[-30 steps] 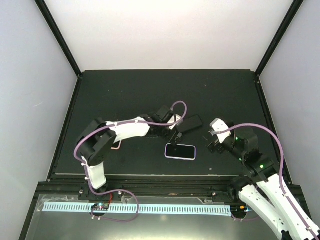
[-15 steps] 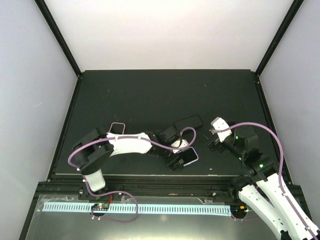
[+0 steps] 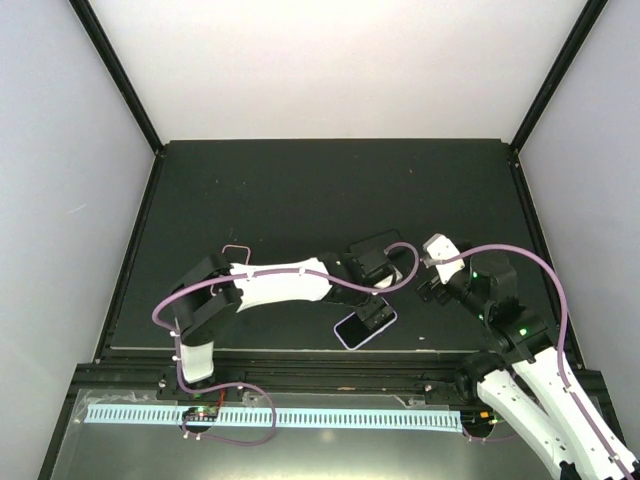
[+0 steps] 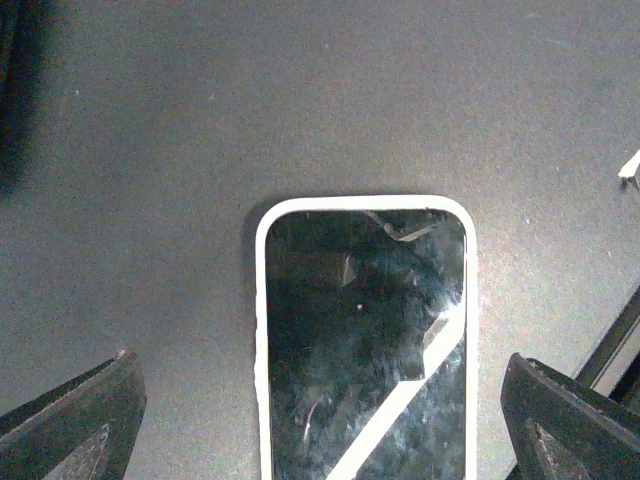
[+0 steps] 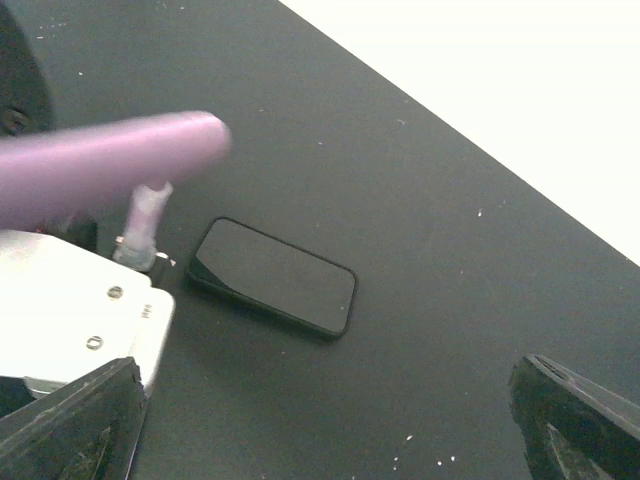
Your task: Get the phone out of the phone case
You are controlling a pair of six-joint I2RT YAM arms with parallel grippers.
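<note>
A phone in a pale lilac case (image 3: 365, 323) lies screen up and tilted near the table's front edge. In the left wrist view it (image 4: 365, 340) lies on the mat between my fingers. My left gripper (image 3: 371, 297) is open just above it, with its fingertips (image 4: 85, 425) apart on either side and not touching it. A bare black phone (image 3: 384, 241) lies flat behind my left wrist; it also shows in the right wrist view (image 5: 272, 275). My right gripper (image 3: 427, 284) is open and empty, to the right of the black phone.
A thin pink-edged case (image 3: 236, 251) lies at the left beside my left arm. The purple cable (image 5: 110, 160) and white wrist body (image 5: 75, 310) of my left arm fill the left of the right wrist view. The table's front rail (image 3: 320, 355) is close to the cased phone.
My left gripper swung from the black phone down over the cased phone, which has shifted toward the front edge and turned at an angle. The right arm has not moved.
</note>
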